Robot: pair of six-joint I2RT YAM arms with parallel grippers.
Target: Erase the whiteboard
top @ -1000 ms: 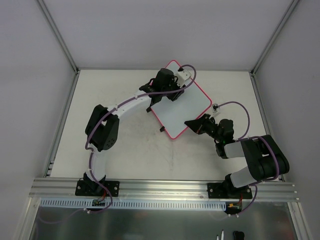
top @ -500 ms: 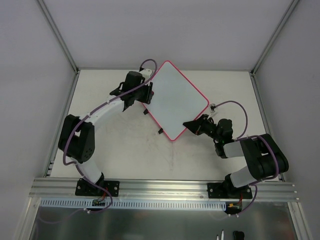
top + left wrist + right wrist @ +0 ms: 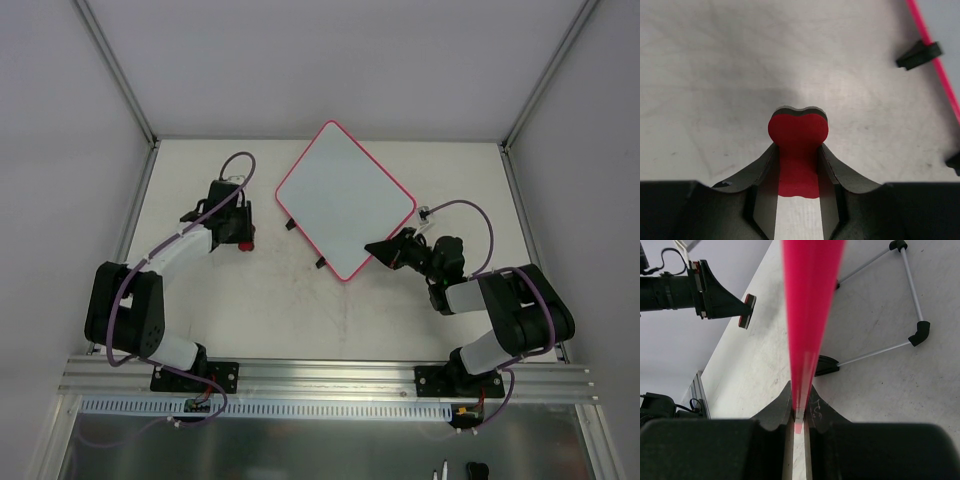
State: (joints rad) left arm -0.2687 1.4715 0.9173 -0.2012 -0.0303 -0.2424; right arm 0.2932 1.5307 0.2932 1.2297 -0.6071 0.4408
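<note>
The whiteboard (image 3: 345,198) is a white square with a pink-red rim, set diamond-wise at the middle back, and its face shows no marks. Two black clips (image 3: 290,223) sit on its left lower edge. My right gripper (image 3: 380,250) is shut on the board's near right rim, which shows edge-on in the right wrist view (image 3: 810,315) between the jaws (image 3: 799,407). My left gripper (image 3: 240,232) is left of the board, apart from it, shut on the red bow-shaped eraser (image 3: 798,137). The left gripper (image 3: 798,152) holds the eraser just above the table. The eraser also shows in the right wrist view (image 3: 746,311).
The board's thin metal stand legs (image 3: 880,351) with black feet rest on the table under it. The board's rim (image 3: 935,60) and a clip (image 3: 920,54) lie right of the left gripper. Grey walls enclose the table on three sides.
My left arm has swung left from the board's far corner, off the board, down to the table with the eraser. The board turned slightly. The right gripper has kept its hold.
</note>
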